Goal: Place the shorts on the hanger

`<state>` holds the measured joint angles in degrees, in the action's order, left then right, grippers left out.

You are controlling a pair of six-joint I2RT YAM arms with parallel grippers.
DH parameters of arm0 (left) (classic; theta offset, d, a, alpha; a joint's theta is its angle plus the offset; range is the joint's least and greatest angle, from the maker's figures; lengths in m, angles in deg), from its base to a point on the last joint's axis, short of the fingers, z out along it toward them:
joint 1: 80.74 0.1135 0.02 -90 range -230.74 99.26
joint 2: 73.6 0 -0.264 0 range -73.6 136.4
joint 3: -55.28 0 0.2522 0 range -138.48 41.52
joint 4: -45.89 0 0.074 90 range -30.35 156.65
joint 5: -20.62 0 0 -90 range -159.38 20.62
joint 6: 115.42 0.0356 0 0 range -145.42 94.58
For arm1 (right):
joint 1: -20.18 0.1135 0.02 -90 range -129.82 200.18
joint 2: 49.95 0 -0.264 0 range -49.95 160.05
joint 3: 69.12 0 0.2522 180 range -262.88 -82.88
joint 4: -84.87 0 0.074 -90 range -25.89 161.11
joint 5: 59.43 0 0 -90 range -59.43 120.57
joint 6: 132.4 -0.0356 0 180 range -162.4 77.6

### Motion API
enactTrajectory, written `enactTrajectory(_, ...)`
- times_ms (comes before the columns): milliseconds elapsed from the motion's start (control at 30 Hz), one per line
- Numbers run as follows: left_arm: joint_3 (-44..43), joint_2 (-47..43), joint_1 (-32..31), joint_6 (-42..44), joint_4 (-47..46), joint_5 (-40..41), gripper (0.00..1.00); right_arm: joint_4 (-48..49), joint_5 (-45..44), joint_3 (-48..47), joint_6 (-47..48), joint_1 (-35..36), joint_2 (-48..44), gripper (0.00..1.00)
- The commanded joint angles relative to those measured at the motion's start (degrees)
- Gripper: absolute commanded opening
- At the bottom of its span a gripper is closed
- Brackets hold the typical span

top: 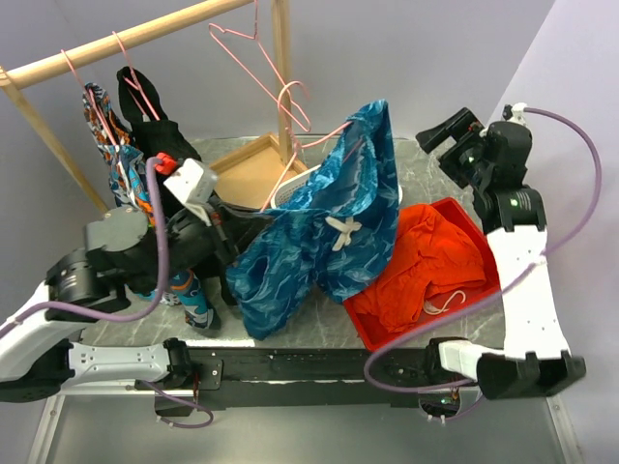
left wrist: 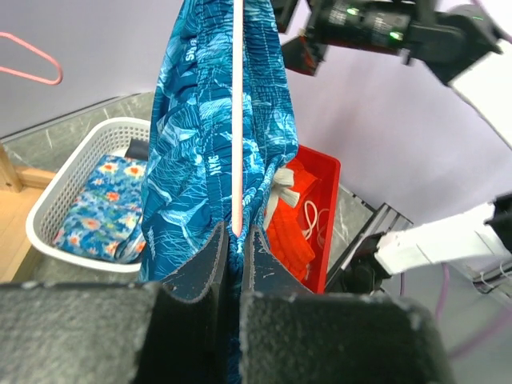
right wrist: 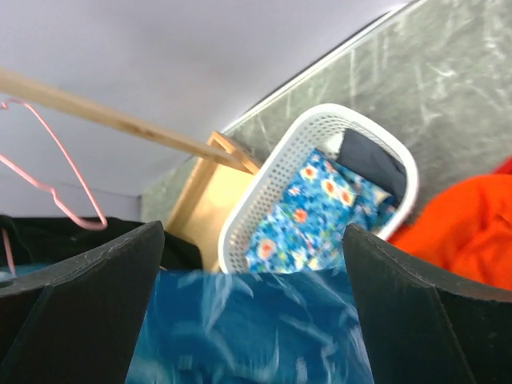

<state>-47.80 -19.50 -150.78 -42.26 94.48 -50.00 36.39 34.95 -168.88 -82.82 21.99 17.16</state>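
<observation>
Shorts, teal with a pale leaf print, hang in the air over the middle of the table. They are draped over a thin pink wire hanger. Their upper end rises toward the back right and their lower end droops near the front edge. The white drawstring is knotted on the side facing up.

From the left wrist view, the left tool is pinched tight on the hanger wire. The wire runs straight up out of the closed fingers, with folds of the shorts falling on both sides of it and bunched around the fingertips.

The right tool hovers at the back right near the raised end of the shorts, its fingers spread wide with nothing between them. Its own camera shows the teal fabric as a blur below.

Behind the shorts sits a white laundry basket holding a blue flowered cloth and something dark. To the right, a red bin holds an orange-red garment.

A wooden rail crosses the back left. It carries spare pink hangers and a few hung clothes.
</observation>
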Motion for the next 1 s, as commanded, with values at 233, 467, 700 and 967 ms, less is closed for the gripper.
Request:
enactTrajectory(233, -5.3, -4.3, 0.1, -2.8, 2.1, -1.2, 0.01, 26.2, 10.7, 15.1, -4.8, 7.7, 10.2, 0.97)
enactTrajectory(467, -0.8, -8.0, 0.1, -6.7, 3.1, 4.2, 0.01, 39.5, 13.4, 26.8, -4.7, 19.1, 7.9, 0.97)
enactTrajectory(700, 0.7, -10.7, 0.1, -10.0, 4.4, 11.6, 0.01, 40.1, 13.8, 23.2, -3.9, 28.9, 9.7, 0.97)
enactTrajectory(967, 2.6, -12.1, 0.1, -12.5, 4.8, 17.4, 0.01, 40.3, 10.2, 19.7, -6.7, 34.1, 14.8, 0.98)
